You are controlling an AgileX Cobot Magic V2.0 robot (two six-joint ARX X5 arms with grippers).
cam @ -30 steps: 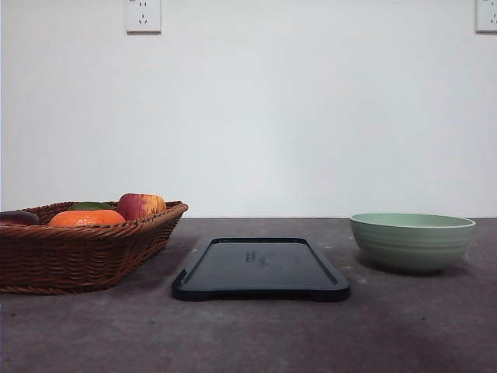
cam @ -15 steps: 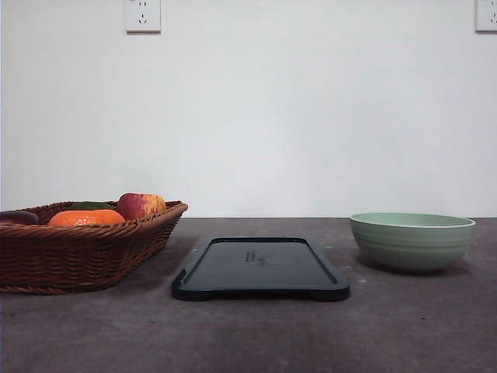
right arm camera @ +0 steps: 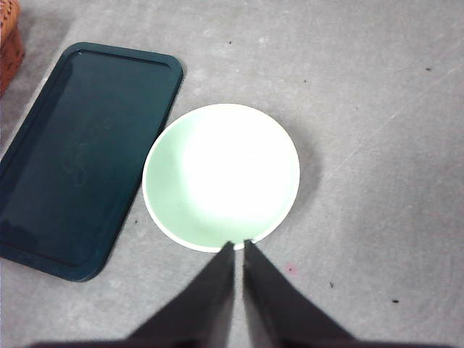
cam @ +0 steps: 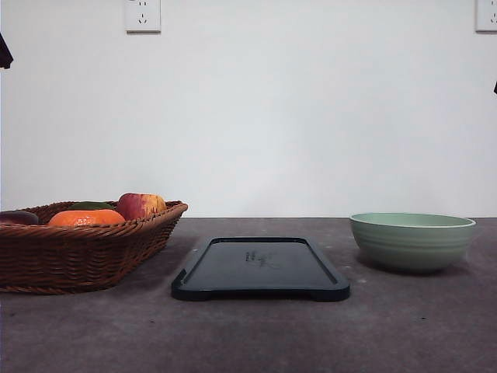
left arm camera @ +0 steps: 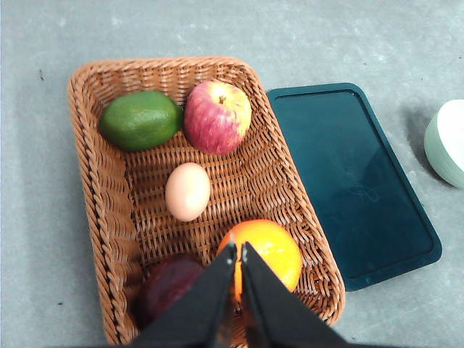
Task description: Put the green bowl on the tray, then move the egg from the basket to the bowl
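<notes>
The pale green bowl (cam: 412,240) rests on the table at the right, empty, beside the dark tray (cam: 261,268) in the middle. The bowl (right arm camera: 221,176) lies straight below my right gripper (right arm camera: 238,246), which hangs high above it with its fingers slightly open and empty; the tray (right arm camera: 80,152) lies next to the bowl. The brown wicker basket (cam: 78,249) stands at the left. In the left wrist view the egg (left arm camera: 188,191) lies in the middle of the basket (left arm camera: 94,181). My left gripper (left arm camera: 238,250) hovers high over the basket, slightly open and empty.
The basket also holds a green avocado (left arm camera: 141,119), a red apple (left arm camera: 217,117), an orange (left arm camera: 265,251) and a dark purple fruit (left arm camera: 168,286). The grey table (cam: 248,334) runs to a white wall with sockets (cam: 143,15).
Dark bits of both arms have come into the top left and right edges of the front view. Bowl, tray and basket have not moved.
</notes>
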